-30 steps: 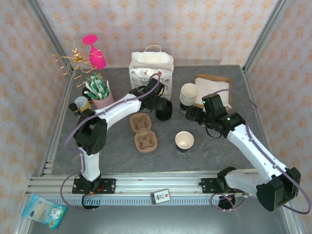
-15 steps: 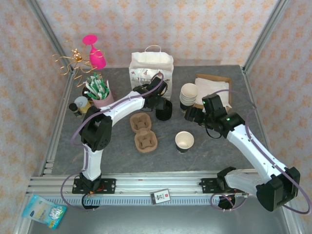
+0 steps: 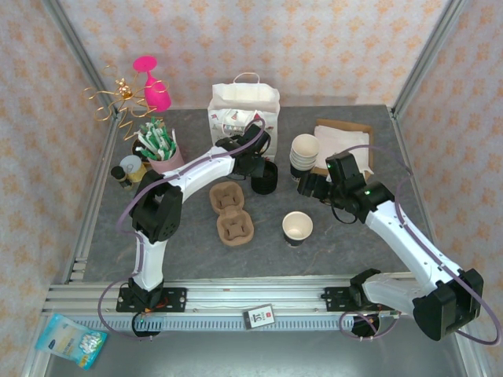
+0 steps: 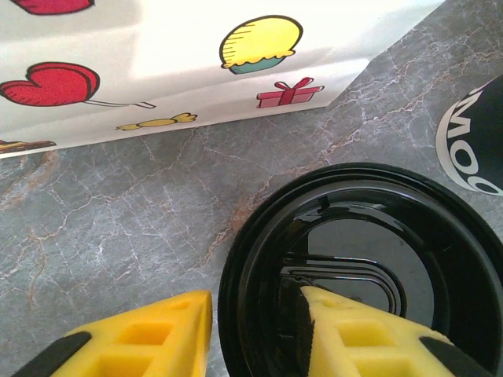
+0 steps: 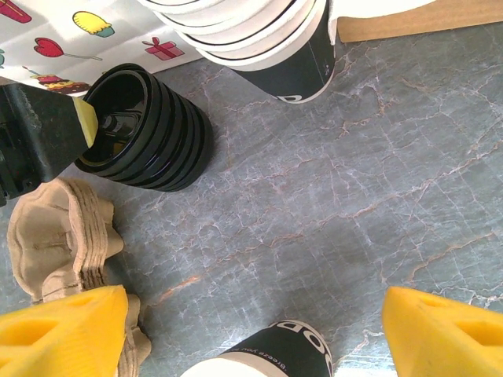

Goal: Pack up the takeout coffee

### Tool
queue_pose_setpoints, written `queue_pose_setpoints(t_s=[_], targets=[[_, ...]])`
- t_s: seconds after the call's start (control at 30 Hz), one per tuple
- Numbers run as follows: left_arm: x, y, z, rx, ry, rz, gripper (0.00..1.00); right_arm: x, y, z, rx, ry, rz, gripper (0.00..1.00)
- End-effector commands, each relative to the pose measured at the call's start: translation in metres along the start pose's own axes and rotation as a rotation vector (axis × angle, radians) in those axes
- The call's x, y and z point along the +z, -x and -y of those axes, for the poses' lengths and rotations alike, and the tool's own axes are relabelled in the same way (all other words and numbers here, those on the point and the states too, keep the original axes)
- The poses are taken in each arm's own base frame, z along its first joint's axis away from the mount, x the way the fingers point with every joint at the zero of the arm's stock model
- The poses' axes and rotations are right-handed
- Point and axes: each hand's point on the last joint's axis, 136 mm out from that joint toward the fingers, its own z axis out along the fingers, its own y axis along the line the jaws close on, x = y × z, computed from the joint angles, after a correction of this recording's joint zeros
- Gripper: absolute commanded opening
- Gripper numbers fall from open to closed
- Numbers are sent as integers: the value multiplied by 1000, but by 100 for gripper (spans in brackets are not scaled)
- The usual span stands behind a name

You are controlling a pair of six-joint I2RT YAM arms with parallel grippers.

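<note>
Since one second ago, the left gripper (image 4: 255, 314) has lowered slightly over the stack of black lids (image 3: 265, 177), and its jaws have drawn in from a medium spread to a narrow one. One yellow finger now sits inside the top lid (image 4: 369, 177) and the other just outside its rim, with the paper bag (image 4: 157, 47) close behind. Whether the pads already clamp the rim cannot be told; a thin dark gap appears to remain at the outer finger. The right gripper (image 5: 251, 326) has not moved: it hangs wide and empty above the table, between the stack and the takeout cup (image 3: 297, 228). That cup stands upright and lidless, apart from the lids, near the cardboard carriers (image 3: 230, 212). Judgement: lid pick-up is under way; capping and packing the cup remain to be done. Confirm that only a single lid separates from the stack.
</note>
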Motion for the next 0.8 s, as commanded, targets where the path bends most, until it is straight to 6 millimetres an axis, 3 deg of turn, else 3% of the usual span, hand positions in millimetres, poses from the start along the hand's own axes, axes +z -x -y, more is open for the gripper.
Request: queue_pose_setpoints(t_s=[0.0, 0.47, 0.77], targets=[[0, -2, 7, 16, -11, -21, 35, 0, 2, 2, -15, -1, 12, 84], [-6, 3, 8, 6, -18, -7, 22, 0, 0, 4, -18, -8, 13, 85], [-6, -12, 22, -29, -119, -44, 17, 0, 2, 7, -17, -19, 20, 86]])
